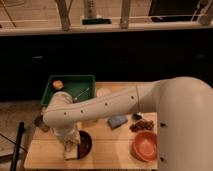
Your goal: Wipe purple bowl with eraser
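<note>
I am looking down on one wooden table (pixel 107 145) with one white robot arm (pixel 105 107) reaching across it from the right side toward the front left corner.

Two bowls are sitting on the table. The purple bowl (pixel 86 142) is lying near the front edge, toward the front left corner. It is small, round and shallow, so dark a maroon that it is reading almost black-brown, with a slight gloss. The arm is covering its left part. The other, an orange bowl (pixel 146 146), is larger and is sitting near the front right corner.

The gripper's tip, a small whitish-tan block, is hanging above the table near the front edge, just beside the purple bowl's left rim. The one gripper (pixel 70 144) is pointing straight down at the bowl's left side. It is shut, but I cannot tell whether it is gripping the eraser.

One blue-grey pad (pixel 118 121) is lying near the middle of the table. One small brown heap (pixel 141 125) is lying right of it, toward the right edge.

One green tray (pixel 67 79) is resting at the back left corner, holding one orange round item (pixel 58 85) and one spoon-like utensil (pixel 81 93).
</note>
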Tool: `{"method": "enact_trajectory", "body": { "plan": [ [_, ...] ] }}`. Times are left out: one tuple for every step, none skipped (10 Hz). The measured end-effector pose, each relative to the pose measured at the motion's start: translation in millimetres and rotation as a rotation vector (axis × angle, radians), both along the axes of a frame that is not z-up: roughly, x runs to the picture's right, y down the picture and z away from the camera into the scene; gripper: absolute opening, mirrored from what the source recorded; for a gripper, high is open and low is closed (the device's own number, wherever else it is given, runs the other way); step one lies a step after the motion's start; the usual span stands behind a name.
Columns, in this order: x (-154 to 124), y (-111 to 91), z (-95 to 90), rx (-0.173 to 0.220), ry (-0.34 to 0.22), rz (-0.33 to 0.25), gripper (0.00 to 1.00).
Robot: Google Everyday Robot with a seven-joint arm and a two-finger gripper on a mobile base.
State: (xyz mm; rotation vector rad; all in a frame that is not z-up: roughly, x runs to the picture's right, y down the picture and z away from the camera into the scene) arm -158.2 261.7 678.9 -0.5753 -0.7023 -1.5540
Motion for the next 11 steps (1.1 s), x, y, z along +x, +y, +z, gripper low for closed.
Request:
{"method": "enact_trajectory", "body": {
  "plan": [
    [10,1,0.2,-0.003,0.009,0.005,0.00],
    [25,2,1.2,-0.008,0.026,0.021,0.00],
    [38,-1,4.7,-0.009,0.048,0.037,0.00],
    [41,-6,8.2,-0.007,0.057,0.047,0.00],
    [44,-14,13.2,-0.003,0.072,0.044,0.00],
    [42,-24,18.4,0.001,0.079,0.036,0.00],
    [36,-33,22.3,0.008,0.081,0.021,0.00],
    [26,-38,23.1,0.012,0.076,0.004,0.00],
    [15,-42,23.7,0.017,0.068,-0.018,0.00],
    [-2,-43,22.2,0.019,0.047,-0.049,0.00],
    [-11,-41,20.0,0.018,0.030,-0.071,0.00]
  ]
}}
